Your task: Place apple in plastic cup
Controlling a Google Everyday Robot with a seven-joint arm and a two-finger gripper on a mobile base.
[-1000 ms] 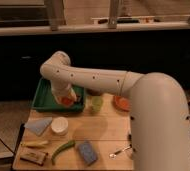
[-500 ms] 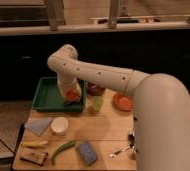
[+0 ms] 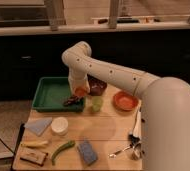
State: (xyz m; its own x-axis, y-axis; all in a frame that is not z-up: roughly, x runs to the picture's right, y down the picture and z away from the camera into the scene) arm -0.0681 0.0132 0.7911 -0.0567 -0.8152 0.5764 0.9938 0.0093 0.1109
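The apple (image 3: 81, 91) is a small red-orange fruit held at the tip of my gripper (image 3: 80, 90), just above the right edge of the green tray (image 3: 50, 95). My gripper hangs down from the white arm and is shut on the apple. The plastic cup (image 3: 96, 103) is a small pale yellow-green tumbler standing upright on the wooden table, a little right of and below the apple. The apple is left of the cup's mouth, not over it.
A dark bowl (image 3: 97, 86) stands behind the cup and an orange bowl (image 3: 125, 100) to its right. A dark object (image 3: 72, 101) lies in the tray. A white round container (image 3: 59, 125), blue cloth (image 3: 38, 126), blue sponge (image 3: 88, 151), green vegetable (image 3: 63, 148) and spoon (image 3: 122, 150) lie nearer the front.
My gripper has moved right and slightly up with the apple, from over the tray toward the plastic cup. The cup and the other things have not moved.
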